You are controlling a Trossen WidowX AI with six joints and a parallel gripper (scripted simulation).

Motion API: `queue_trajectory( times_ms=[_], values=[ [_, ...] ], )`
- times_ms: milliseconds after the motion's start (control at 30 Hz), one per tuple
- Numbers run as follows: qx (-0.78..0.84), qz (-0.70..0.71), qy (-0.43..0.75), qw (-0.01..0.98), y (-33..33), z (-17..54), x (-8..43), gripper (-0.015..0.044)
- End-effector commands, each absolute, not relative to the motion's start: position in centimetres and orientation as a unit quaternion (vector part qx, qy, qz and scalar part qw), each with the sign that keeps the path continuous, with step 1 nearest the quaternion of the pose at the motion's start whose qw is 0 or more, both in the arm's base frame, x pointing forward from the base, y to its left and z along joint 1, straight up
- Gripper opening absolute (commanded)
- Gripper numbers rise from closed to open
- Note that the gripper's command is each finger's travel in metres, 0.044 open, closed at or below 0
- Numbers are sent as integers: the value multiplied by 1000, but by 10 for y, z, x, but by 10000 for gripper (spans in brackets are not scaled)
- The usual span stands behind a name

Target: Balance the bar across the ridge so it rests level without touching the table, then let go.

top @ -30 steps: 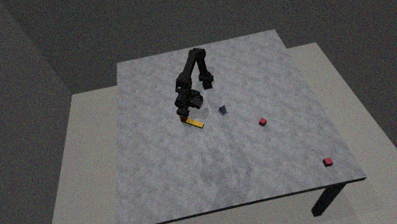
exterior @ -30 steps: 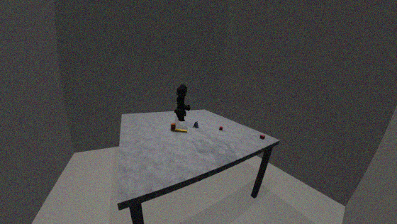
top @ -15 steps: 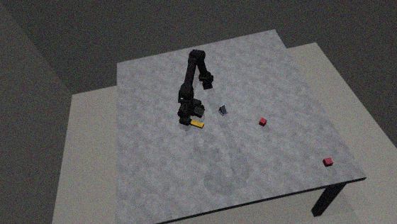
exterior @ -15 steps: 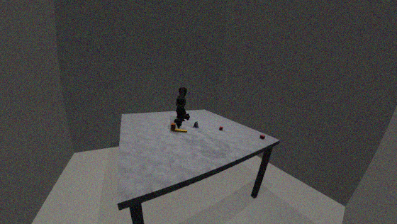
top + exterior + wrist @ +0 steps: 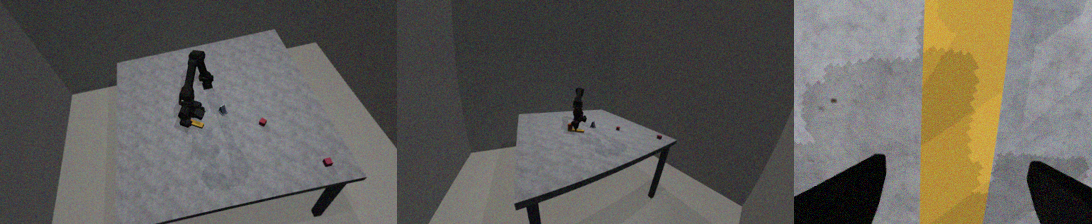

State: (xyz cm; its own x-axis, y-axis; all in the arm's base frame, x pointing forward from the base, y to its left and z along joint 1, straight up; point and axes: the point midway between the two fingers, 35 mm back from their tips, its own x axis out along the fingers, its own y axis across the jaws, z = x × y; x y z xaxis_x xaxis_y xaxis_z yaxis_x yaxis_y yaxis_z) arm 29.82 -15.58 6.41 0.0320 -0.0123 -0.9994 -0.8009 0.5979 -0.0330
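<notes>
The yellow bar [image 5: 197, 123] [image 5: 578, 131] [image 5: 959, 100] lies flat on the table, with an orange and dark block [image 5: 570, 127] at its left end in the exterior view. The arm hides that end in the top view. My gripper [image 5: 185, 123] [image 5: 576, 128] [image 5: 958, 167] is open and low over the bar. In the wrist view the bar runs between the two fingertips, with a gap on each side. The ridge, a small dark grey wedge [image 5: 222, 110] [image 5: 593, 125], stands on the table to the right of the bar, with nothing on it.
A red cube [image 5: 262, 122] [image 5: 617, 128] sits to the right of the ridge. Another red cube [image 5: 327, 161] [image 5: 659, 137] sits farther right, near the table's corner. The arm's base [image 5: 206, 82] stands behind the ridge in the top view.
</notes>
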Motion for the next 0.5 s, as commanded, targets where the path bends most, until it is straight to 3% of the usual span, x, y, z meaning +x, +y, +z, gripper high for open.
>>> queue_trajectory(
  times_ms=[0,467],
  values=[
    [-326,309,626,638,-157,56,298,315],
    [-326,309,626,638,-156,49,298,315]
  ],
)
